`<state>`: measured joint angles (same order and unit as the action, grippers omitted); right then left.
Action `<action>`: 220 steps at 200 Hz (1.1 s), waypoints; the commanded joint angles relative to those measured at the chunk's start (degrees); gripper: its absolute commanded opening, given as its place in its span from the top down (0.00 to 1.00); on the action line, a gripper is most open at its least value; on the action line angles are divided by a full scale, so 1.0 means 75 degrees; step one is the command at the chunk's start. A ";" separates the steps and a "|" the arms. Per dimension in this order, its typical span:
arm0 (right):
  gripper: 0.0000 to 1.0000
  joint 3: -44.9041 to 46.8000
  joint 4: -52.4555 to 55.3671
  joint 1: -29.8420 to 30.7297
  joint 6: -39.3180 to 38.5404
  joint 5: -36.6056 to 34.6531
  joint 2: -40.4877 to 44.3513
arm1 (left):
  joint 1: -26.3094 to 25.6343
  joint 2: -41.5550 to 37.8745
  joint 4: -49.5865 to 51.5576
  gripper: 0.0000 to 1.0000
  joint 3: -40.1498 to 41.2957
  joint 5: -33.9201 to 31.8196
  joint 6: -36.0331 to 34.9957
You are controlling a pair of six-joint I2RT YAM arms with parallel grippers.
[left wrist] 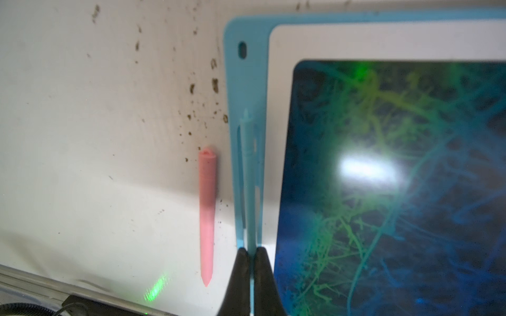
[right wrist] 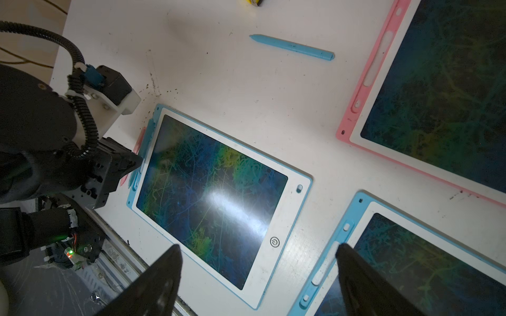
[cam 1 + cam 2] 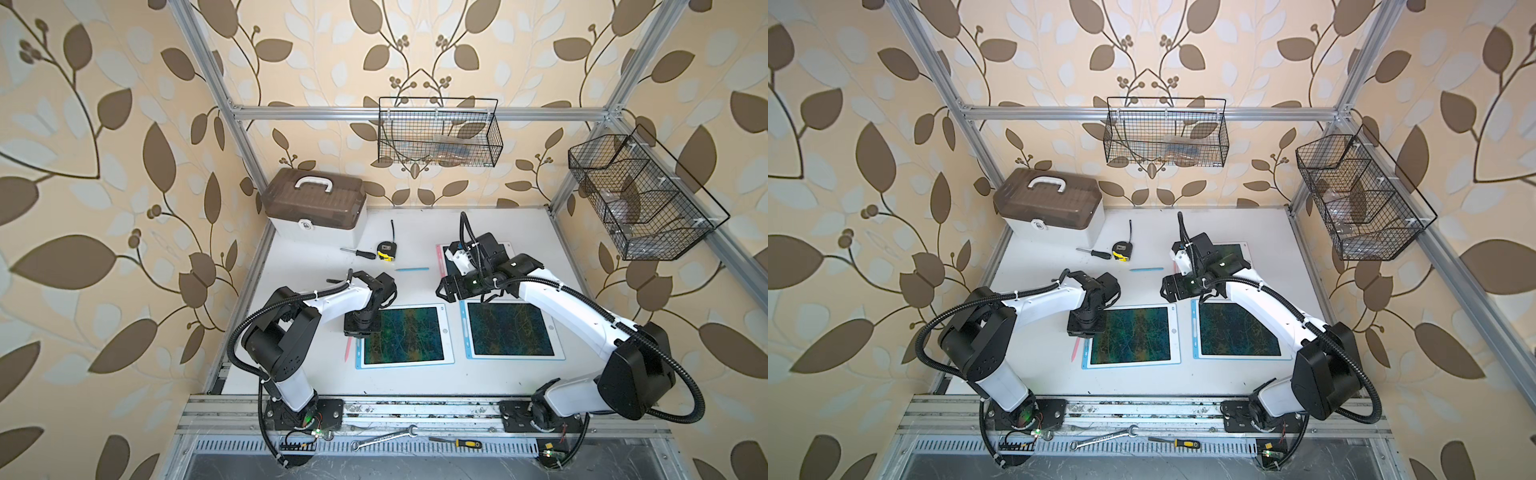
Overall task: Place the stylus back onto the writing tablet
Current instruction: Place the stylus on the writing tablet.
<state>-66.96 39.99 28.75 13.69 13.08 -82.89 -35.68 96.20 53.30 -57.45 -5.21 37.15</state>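
Observation:
My left gripper is shut on a light blue stylus. The stylus lies lengthwise over the holder slot in the blue side strip of the near-left writing tablet; whether it is seated I cannot tell. In both top views the left wrist covers that tablet's left edge. My right gripper hangs open and empty above the gap between the two blue tablets. A second blue stylus lies loose further back on the table.
A pink stylus lies on the table right beside the held tablet's strip. A second blue tablet sits to the right, a pink tablet behind it under my right arm. Toolbox, screwdriver and tape measure stand at the back left.

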 commanded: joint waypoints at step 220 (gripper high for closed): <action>0.12 -0.0179 0.0153 0.0107 -0.0051 -0.0004 0.0065 | 0.0177 0.0198 0.0266 0.81 -0.1094 -0.0354 -0.0225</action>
<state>-66.98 40.10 29.26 13.67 13.08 -82.89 -36.05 97.06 54.02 -62.08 -6.50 36.36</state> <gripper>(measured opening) 0.883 0.170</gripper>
